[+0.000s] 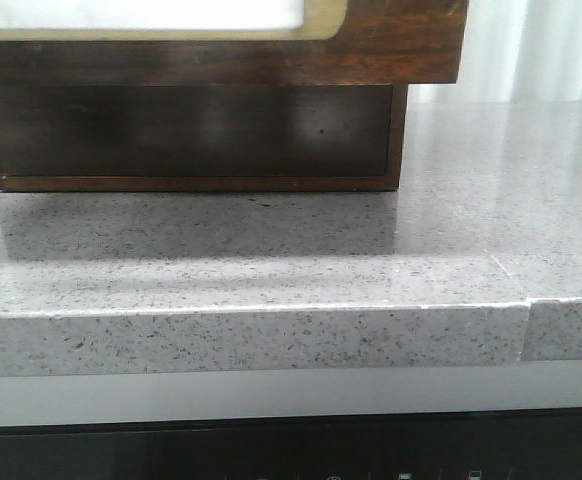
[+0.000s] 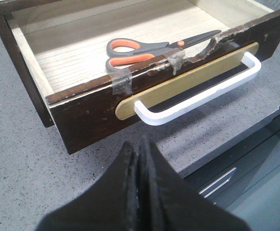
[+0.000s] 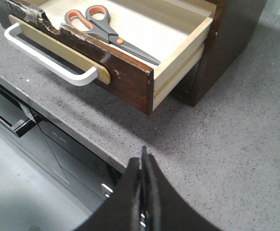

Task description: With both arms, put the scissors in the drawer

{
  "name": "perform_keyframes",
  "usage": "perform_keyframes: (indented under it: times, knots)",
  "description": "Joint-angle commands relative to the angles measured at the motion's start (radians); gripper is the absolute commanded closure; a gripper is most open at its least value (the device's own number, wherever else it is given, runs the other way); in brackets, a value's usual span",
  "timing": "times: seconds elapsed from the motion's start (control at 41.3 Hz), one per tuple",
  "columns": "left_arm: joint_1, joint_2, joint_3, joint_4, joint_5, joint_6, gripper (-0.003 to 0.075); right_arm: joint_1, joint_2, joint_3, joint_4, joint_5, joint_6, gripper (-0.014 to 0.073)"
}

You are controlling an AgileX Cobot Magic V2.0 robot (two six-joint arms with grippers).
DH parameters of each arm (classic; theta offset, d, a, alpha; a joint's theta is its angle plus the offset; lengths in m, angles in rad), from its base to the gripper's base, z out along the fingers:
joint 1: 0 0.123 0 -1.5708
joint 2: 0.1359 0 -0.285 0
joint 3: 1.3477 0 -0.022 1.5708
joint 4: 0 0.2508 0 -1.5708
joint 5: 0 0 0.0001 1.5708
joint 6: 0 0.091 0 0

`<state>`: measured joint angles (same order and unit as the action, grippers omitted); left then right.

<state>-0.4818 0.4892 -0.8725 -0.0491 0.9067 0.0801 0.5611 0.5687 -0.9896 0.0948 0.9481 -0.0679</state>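
Both black grippers, left [image 2: 139, 163] and right [image 3: 143, 175], are pressed closed, empty. Grey-handled, orange-lined scissors [image 2: 154, 49] lie inside the open dark-brown wooden drawer [image 2: 92, 113]; shoving its taped, splintered front could jam it.

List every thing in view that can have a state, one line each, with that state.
drawer: pulled open, its front's top edge chipped and taped.
scissors: blades closed, lying flat inside the drawer.
white handle: fixed on the drawer front, nothing gripping it.
left gripper: shut, empty, clear of the drawer.
right gripper: shut, empty, above the countertop.
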Motion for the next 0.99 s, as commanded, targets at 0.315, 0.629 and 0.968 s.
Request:
perform_keyframes:
  times: [0.315, 0.629, 0.968]
  knots:
    - [0.268, -0.217, 0.369, 0.006, -0.464, -0.006, 0.0741, -0.003, 0.004, -0.023, 0.003, -0.069, 0.001, 0.0662]
    - [0.424, -0.498, 0.786, -0.013, -0.746, -0.006, 0.0741, -0.003, 0.004, -0.023, 0.003, -0.069, 0.001, 0.0662]
    - [0.431, -0.511, 0.902, -0.013, -0.907, -0.006, 0.0741, -0.003, 0.004, -0.023, 0.003, -0.068, 0.001, 0.0662]
